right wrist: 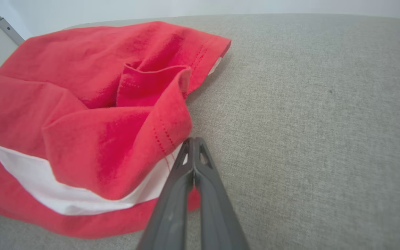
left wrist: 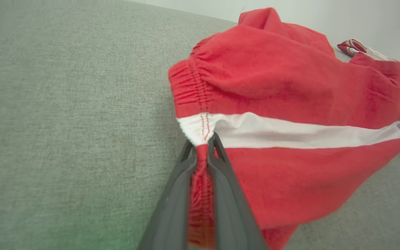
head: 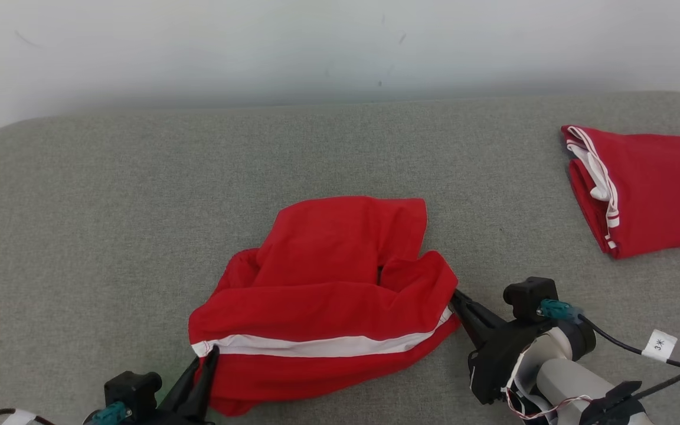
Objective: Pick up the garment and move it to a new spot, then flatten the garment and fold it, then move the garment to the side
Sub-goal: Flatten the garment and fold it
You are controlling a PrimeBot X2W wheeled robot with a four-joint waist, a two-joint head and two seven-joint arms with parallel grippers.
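Observation:
The garment (head: 328,283) is a crumpled red heap with a white band, lying on the grey cushion at the middle front. My left gripper (head: 213,352) is at its lower left corner. In the left wrist view this gripper (left wrist: 205,140) is shut on the gathered, stitched edge of the garment (left wrist: 290,86), with red cloth pinched between the fingers. My right gripper (head: 454,296) meets the heap's right edge. In the right wrist view it (right wrist: 193,140) is shut, its tips meeting right at the stitched hem of the garment (right wrist: 116,139) beside the white band.
A second red piece (head: 647,189) with white striped trim lies folded at the back right of the grey cushion (head: 139,206). A pale wall runs behind the cushion. A tagged cable (head: 659,345) trails from my right forearm.

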